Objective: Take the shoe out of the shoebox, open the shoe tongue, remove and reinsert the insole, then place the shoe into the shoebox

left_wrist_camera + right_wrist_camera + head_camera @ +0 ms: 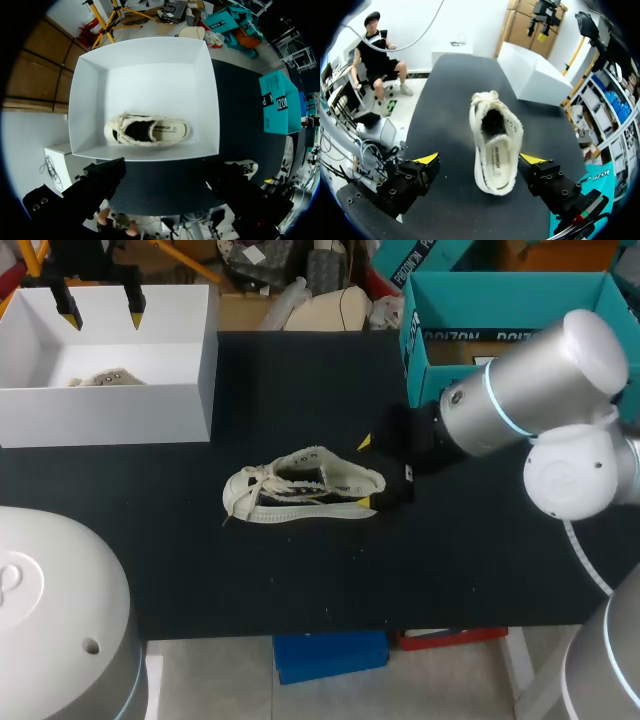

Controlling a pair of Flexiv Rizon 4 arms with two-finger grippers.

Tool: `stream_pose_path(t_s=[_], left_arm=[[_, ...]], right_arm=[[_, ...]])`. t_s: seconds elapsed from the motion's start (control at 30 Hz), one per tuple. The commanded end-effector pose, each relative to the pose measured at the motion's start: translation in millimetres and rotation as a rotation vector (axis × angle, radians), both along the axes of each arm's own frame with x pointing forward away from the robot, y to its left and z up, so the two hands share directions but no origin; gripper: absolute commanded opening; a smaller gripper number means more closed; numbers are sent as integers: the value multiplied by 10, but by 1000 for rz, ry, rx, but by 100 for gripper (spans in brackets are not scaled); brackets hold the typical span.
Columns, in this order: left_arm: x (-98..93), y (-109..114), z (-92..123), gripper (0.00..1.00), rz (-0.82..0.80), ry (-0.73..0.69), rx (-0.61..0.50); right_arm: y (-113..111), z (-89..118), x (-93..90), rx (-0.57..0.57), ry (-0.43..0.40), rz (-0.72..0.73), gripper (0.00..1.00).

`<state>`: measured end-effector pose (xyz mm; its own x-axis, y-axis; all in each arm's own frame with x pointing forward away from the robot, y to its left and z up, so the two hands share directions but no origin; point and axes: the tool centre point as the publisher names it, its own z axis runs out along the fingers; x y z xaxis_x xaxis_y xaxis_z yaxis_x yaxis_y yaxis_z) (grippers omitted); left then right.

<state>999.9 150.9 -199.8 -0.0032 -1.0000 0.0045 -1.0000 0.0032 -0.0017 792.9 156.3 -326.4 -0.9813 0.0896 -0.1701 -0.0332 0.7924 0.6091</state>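
Visitor: What is laid out, biggest thing first?

Guide: Black table (450, 560), wide and bare-topped. A white shoebox (110, 415) stands at its far left corner with the lid off, and a second shoe (147, 131) lies flat inside it. The cream shoe (300, 485) for the job is out of the box. It sits sole down near the middle of the table, well apart from the box, with its toe toward the left arm's side.

Visitor: And the arms?

Guide: The left gripper (101, 312) hangs above the shoebox with its fingers spread and nothing between them. The right gripper (480, 159) straddles the heel (495, 187), one yellow tip on each side. A gap shows on one side, so its fingers are apart and hold nothing.

Visitor: How would the shoe handle?

Guide: Light, I'd judge. The walls look soft and fuzzy-edged and would likely fold under a pinch, while the sole looks like the stiff part. Squeezing across the heel should pin the shoe without crushing much. The laces (245, 480) sit bunched at the toe. I can't make out the tongue in the dark opening. The insole (495, 160) looks thin and floppy, so its heel edge is probably the place to pinch. It could well curl when pushed back in.
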Motion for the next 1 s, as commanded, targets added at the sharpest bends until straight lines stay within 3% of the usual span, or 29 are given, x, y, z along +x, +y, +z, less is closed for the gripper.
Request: stream_pose_path(t_s=[0.03,0.5,1.0], left_arm=[[-1,-2,0,100,1,1,2],[-1,-2,0,100,1,1,2],[-1,-2,0,100,1,1,2]], right_arm=[[-65,-135,81,82,12,9,100],[-262,-516,378,173,79,-9,100],[-298,-778,623,246,58,59,100]])
